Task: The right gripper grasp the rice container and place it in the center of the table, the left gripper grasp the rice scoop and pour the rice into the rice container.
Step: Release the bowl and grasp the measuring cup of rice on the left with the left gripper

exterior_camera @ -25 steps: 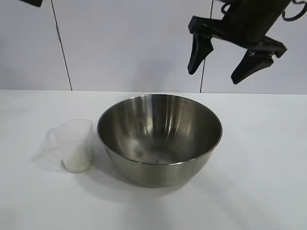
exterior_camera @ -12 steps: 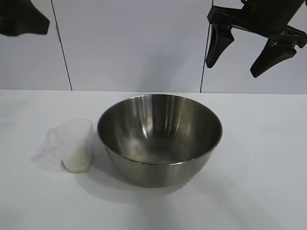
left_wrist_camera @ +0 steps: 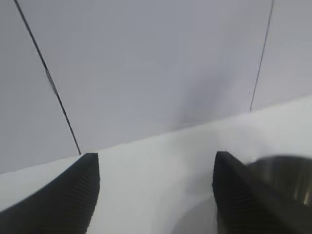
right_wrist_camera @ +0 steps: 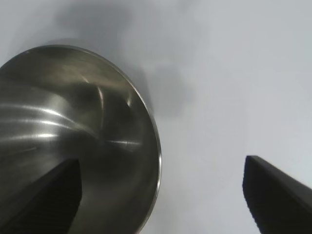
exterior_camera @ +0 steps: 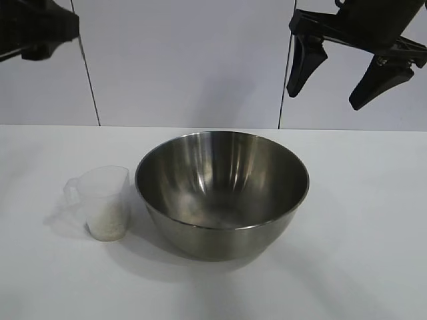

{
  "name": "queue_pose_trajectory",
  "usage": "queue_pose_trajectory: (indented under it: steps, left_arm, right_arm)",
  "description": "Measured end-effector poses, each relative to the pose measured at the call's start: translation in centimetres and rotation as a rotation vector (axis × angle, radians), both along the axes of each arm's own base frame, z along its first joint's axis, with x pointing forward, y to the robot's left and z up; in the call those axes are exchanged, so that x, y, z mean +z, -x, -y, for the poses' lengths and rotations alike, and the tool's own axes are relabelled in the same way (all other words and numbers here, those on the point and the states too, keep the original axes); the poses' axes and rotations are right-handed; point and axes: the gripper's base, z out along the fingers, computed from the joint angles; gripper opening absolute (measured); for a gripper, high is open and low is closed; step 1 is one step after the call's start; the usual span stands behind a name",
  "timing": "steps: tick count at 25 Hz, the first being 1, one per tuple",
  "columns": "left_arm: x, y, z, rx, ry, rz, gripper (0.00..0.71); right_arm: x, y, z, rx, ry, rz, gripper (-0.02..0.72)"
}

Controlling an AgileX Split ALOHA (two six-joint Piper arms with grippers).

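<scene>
Scoop first: small translucent whitish plastic rice scoop point(exterior_camera: 101, 202) stands upright at centre-left of frame, handle pointing to frame left, touching or just beside the bowl. White rice grains point(exterior_camera: 109, 222) fill its lower part. Large round shiny stainless-steel rice container point(exterior_camera: 222, 190) sits mid-frame on the plain white counter point(exterior_camera: 360, 253), mouth up, inside looks bare. Right pincer point(exterior_camera: 337, 77), black w/ tapered fingers, hangs upper right above the bowl's right side, released, fingers wide apart. Left pincer point(left_wrist_camera: 153, 190) at upper left corner, also spread. Open counter lies front & right.
</scene>
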Motion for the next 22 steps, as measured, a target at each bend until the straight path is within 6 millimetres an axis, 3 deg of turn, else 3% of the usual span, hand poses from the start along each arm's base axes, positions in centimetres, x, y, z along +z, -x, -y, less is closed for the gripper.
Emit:
queue_pose_trajectory:
  steps: [4, 8, 18, 22]
  left_arm:
    - [-1.9, 1.5, -0.8, -0.027, 0.062, -0.007, 0.477]
    - [-4.8, 3.0, -1.9, -0.026, -0.033, -0.077, 0.477]
    - [-9.4, 4.7, -3.6, -0.002, -0.342, -0.124, 0.477]
    - [-12.8, 4.9, -3.7, -0.028, -0.456, -0.238, 0.477]
  right_arm:
    - [0.0, 0.0, 0.0, 0.004, 0.002, -0.003, 0.622]
    - [0.0, 0.0, 0.0, 0.005, 0.002, -0.003, 0.622]
    - [0.0, 0.1, 0.0, 0.006, 0.004, -0.005, 0.622]
    - [0.0, 0.1, 0.0, 0.006, 0.005, -0.005, 0.622]
